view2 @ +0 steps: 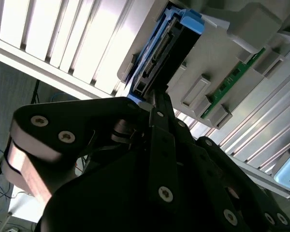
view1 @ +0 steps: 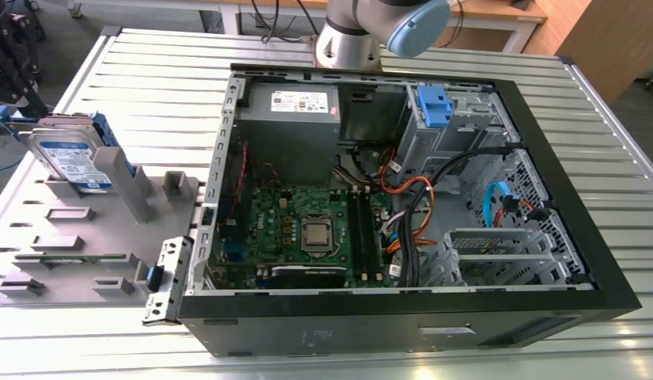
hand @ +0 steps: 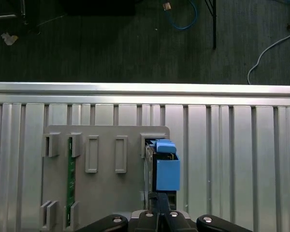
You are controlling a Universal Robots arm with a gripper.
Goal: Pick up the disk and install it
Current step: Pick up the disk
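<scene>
– Blue frame, silver body: the disk (view1: 75, 162) stands on edge in the grey rack (view1: 51, 237), on the exterior view's left of the open case (view1: 559, 261) and apart from it. Nothing holds it.
– And what's over it?
– In both wrist views I see the gripper (hand: 158, 197) (view2: 157, 100) hanging above the disk. Its fingers are pressed together on nothing.
– So what worries you?
– With the tips together like that, I reckon they would knock the disk's top edge rather than straddle it if they came down. The disk is tall and thin in its slot. A push off-centre could tilt it or jam it against the rack. The plastic frame looks springy too, so a pinch on that alone might slip.
– And the case?
– Cables (view1: 411, 198) loop just beside the drive cage (view1: 458, 138). I judge a carried disk could snag on them there.
</scene>
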